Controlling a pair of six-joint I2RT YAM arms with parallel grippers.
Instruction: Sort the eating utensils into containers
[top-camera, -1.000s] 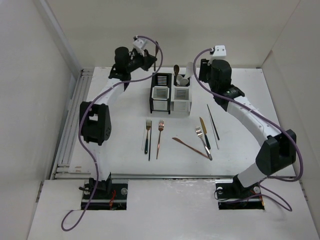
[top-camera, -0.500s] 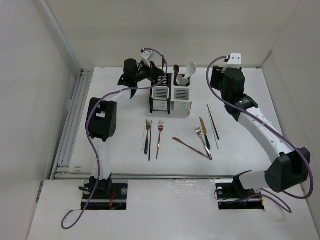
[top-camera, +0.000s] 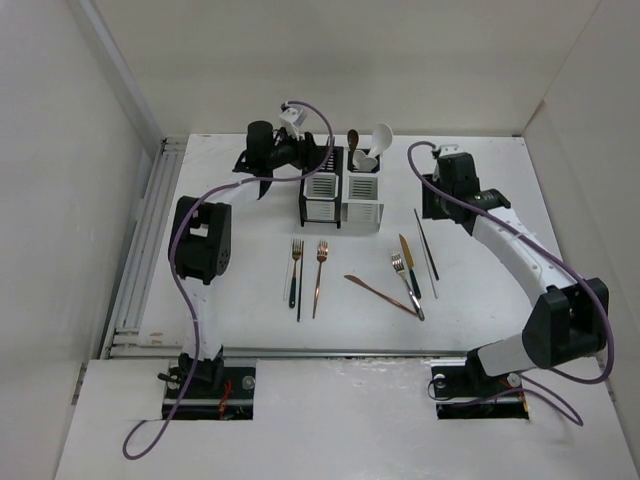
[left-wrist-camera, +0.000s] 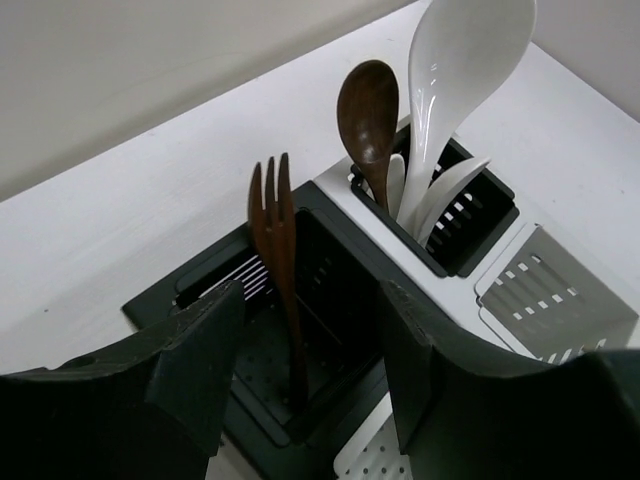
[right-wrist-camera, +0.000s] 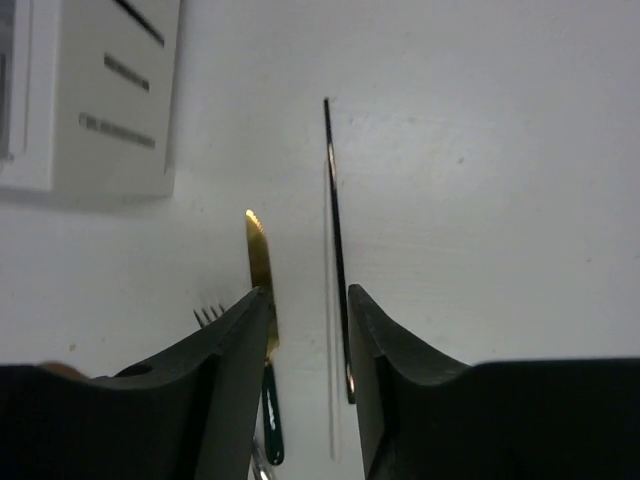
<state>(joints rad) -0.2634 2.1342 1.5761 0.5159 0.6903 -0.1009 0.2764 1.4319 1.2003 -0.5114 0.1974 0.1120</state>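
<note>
On white table (right-wrist-camera: 480, 150), right of white slotted holder (right-wrist-camera: 90, 100): thin black chopstick (right-wrist-camera: 335, 250), long axis parallel to finger length, lying under right gripper (right-wrist-camera: 307, 300), off-centre, well below the fingers. Jaws half parted, empty. Far off, left gripper (left-wrist-camera: 310, 300) parted, straddling copper-brown fork (left-wrist-camera: 275, 230) standing in black holder (left-wrist-camera: 160, 300).

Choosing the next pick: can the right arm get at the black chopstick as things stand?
Probably yes: the right gripper hangs open over the black chopstick, which lies flat, apart from the gold-bladed knife beside it.
</note>
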